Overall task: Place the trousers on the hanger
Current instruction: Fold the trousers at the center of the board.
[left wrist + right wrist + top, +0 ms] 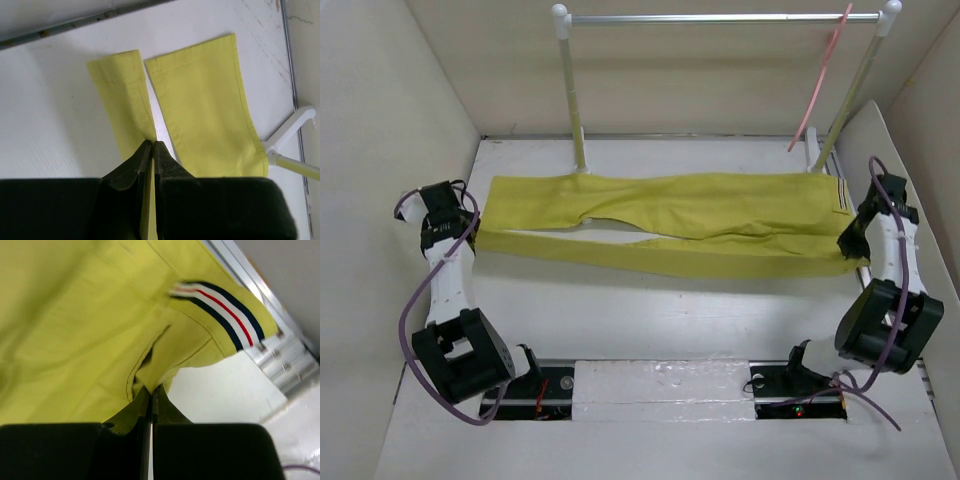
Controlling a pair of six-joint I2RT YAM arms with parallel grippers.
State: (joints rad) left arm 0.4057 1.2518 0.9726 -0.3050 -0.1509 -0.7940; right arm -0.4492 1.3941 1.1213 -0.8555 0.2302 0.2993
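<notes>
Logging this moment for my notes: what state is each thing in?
Trousers: partly lifted off the table, not hung, pinched at both ends.
Hanger: hooked on the rack, empty.
Left gripper: jaws shut on a trouser leg.
Right gripper: jaws shut on cloth near the waistband.

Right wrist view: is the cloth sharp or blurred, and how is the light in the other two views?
Right wrist view: the trousers are soft and smeared, plainly at the striped waistband. Left wrist view: sharp, evenly lit, the left gripper dark. Top view: soft even light, a faint shadow along the cloth's near edge.
</notes>
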